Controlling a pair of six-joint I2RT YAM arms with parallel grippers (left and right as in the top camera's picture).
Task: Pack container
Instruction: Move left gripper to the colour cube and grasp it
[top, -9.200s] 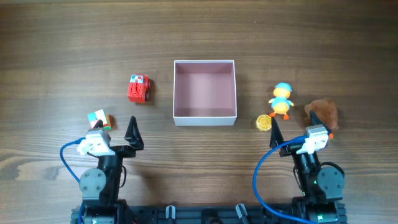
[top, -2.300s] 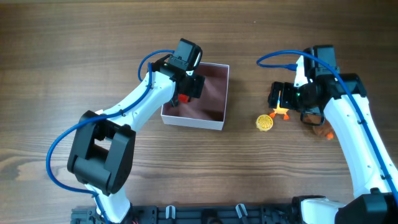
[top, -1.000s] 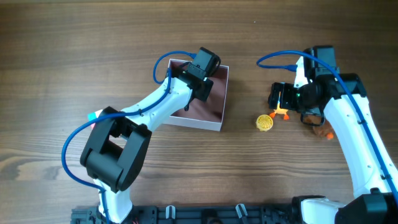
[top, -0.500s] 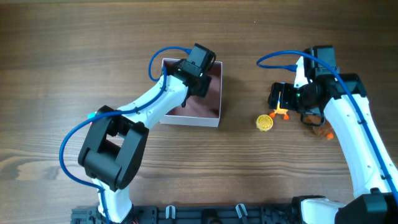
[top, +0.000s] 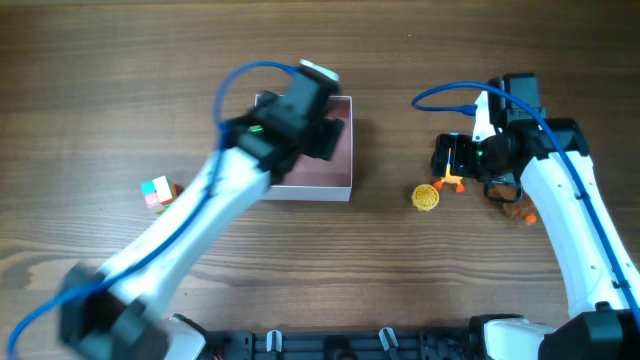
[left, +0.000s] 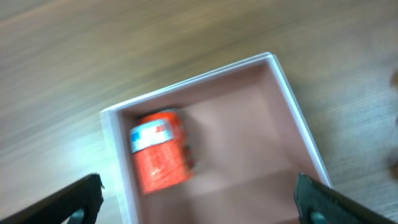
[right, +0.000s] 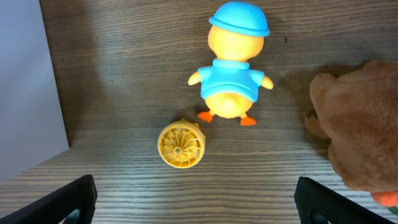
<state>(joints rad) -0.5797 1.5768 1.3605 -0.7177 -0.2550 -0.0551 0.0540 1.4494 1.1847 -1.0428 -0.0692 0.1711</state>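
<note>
Brown wood-grain table (top: 120, 80), wide bare plank along the far edge.

Overhead:
- container (top: 312, 191) sits left of centre, near edge square to the table front
- left arm (top: 200, 200) is blurred and covers most of its pink floor, so the contents do not show here
- small multicoloured cube (top: 157, 191) lies alone, well left of the box, bare wood all round it

Left wrist view fills the gap:
- red toy car (left: 158, 158) lies inside the container, in the corner against the white wall
- rest of the pink floor is bare
- left claw (left: 196, 190) hangs directly above the box, fingers spread wide to the frame corners, released, touching nothing

Right wrist view shows what the overhead half hides under the right arm:
- duck in a blue cap (right: 233, 71), standing clear
- yellow ribbed disc (right: 181, 145) just beside its feet
- brown plush (right: 360, 124) at the right edge, near the duck but apart from it

Right claw (right: 196, 199) is released too, fingers far apart, above the disc and duck. It stands well right of the container, with bare wood between them.
</note>
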